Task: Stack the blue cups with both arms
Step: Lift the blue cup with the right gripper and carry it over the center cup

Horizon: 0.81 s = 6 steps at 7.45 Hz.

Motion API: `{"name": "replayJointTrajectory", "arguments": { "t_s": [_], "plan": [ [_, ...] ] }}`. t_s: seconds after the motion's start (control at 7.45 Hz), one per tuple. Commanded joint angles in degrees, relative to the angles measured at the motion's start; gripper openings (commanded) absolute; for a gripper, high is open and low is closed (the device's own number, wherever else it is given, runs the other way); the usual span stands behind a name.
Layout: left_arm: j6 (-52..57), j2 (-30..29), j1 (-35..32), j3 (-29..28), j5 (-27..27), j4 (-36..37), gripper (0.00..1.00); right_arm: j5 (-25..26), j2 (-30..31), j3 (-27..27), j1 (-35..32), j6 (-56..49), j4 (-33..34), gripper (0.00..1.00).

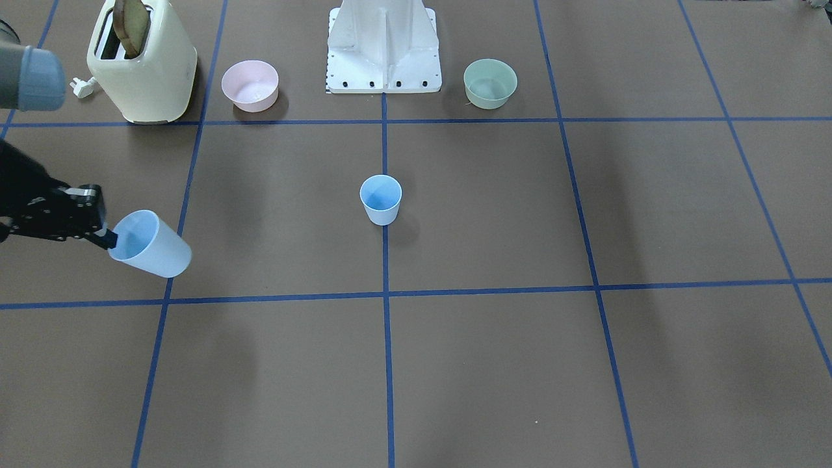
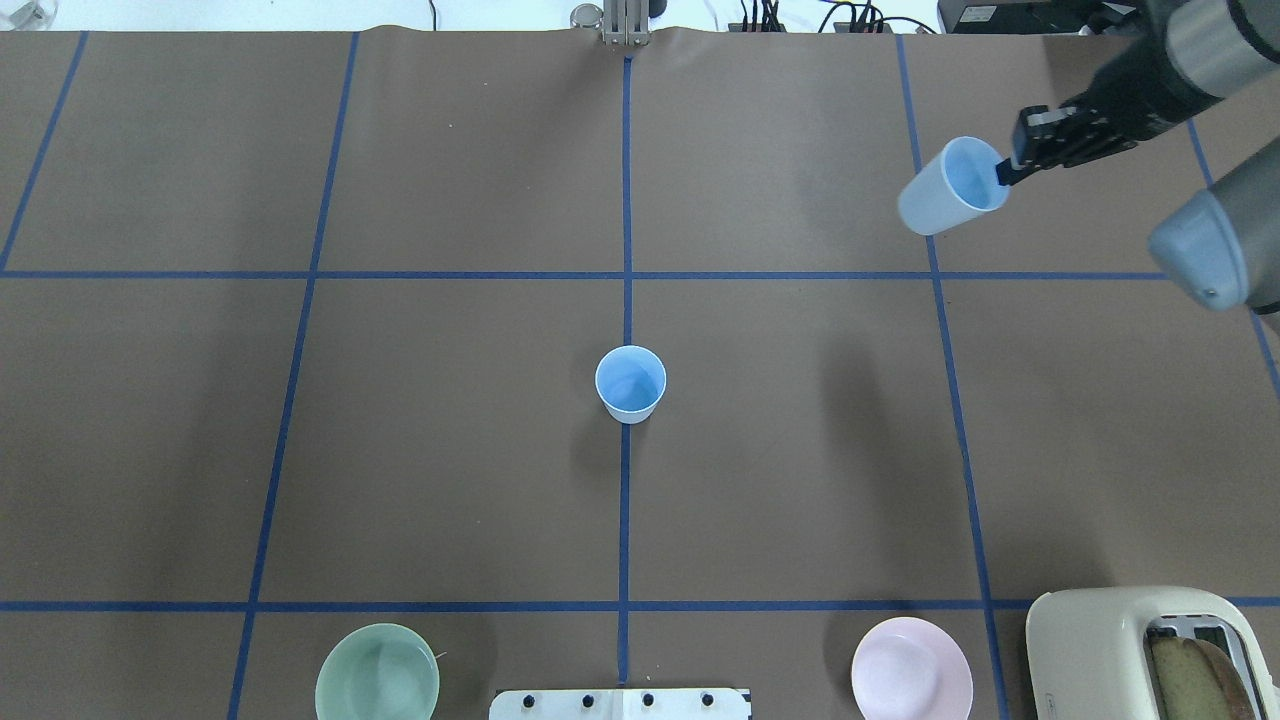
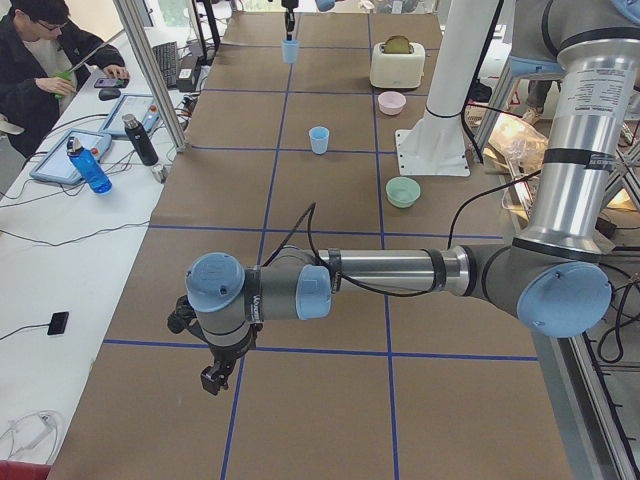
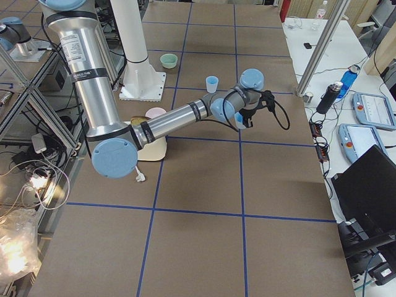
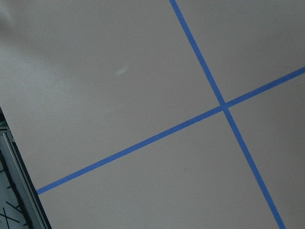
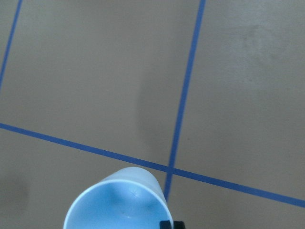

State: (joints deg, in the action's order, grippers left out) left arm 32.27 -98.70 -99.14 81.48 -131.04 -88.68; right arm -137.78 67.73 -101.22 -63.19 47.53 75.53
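Distance matters: our right gripper [image 2: 1003,173] clamps a tilted light-blue plastic tumbler [image 2: 938,197] near the far-right corner of the brown table [image 2: 450,450], its upright twin [image 2: 630,386] central.

My right arm [image 2: 1195,45] reaches far out to my right side. At its end my right gripper [image 2: 1003,172] has its jaws closed on the rim of a blue cup [image 2: 945,190], one finger inside, holding it above the tabletop [image 2: 450,450]. My left arm [image 3: 390,272] stretches out low and level with the wrist bent down. My left gripper [image 3: 211,378] points at the tabletop, and I cannot tell how its jaws stand.
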Motion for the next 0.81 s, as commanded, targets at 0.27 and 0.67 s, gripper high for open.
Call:
{"name": "replayJointTrajectory", "arguments": {
  "t_s": [0.27,0.67],
  "plan": [
    [-1.9,0.3,0.0,0.3,0.0,-0.1,0.98,17.3,-19.0,-6.4,19.4,18.8,25.5,0.00],
    [-1.9,0.3,0.0,0.0,0.0,0.0,0.98,25.8,-24.0,-3.1,28.9,24.6,32.8,0.00]
  ]
}}
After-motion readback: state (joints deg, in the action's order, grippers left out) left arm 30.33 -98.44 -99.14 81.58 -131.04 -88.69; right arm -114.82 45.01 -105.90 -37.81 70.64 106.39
